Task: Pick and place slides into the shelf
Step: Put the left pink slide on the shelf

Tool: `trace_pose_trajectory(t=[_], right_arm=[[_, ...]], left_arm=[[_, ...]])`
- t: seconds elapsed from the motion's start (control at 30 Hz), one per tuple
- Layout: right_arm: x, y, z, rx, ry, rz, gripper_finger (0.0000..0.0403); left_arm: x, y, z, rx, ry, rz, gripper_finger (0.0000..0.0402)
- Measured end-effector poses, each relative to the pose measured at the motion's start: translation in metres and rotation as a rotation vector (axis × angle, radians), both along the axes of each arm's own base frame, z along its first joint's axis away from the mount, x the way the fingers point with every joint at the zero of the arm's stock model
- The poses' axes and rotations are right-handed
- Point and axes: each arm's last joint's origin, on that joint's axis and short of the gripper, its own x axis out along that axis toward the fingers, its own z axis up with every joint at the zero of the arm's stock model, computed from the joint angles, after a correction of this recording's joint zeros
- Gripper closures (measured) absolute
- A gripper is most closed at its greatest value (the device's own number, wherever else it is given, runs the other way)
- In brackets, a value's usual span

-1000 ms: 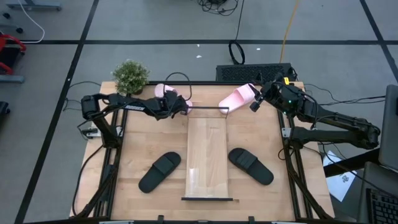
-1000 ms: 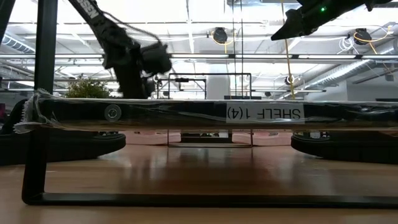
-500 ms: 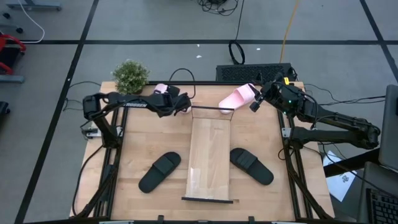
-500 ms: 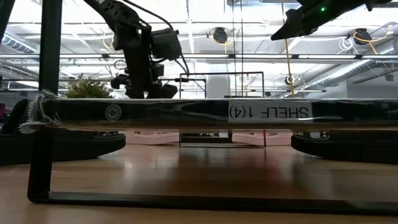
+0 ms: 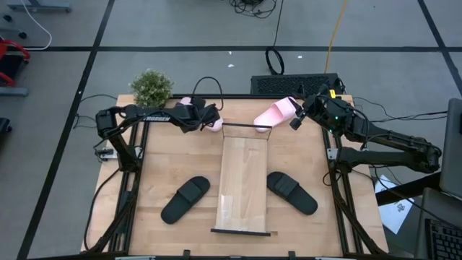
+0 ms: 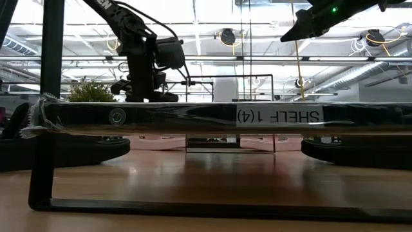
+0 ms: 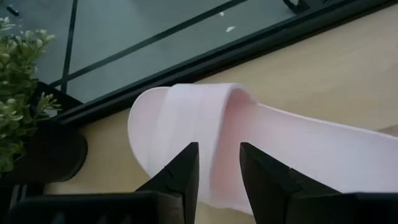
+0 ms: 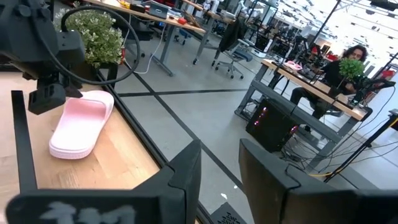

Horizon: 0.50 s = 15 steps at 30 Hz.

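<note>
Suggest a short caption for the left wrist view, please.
Left gripper open above a pale pink slide at the table's edge.

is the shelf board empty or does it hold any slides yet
Empty: the shelf board is bare in the high view; both black slides lie beside it.

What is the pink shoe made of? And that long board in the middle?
The pink slide looks like soft foam or rubber: smooth, matte, moulded in one piece. The shelf looks like pale wood with visible grain, with thin black bars, probably metal, at its ends.
</note>
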Motion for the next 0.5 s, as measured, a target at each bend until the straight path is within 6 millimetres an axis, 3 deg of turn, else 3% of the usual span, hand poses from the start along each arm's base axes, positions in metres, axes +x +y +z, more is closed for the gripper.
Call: trace_pose_trajectory(t=[0.5], right_arm=[[0.000, 0.000, 0.000, 0.002, -0.002, -0.001, 0.0303]], left_arm=[[-0.008, 0.011, -0.001, -0.040, 0.032, 0.017, 0.0286]])
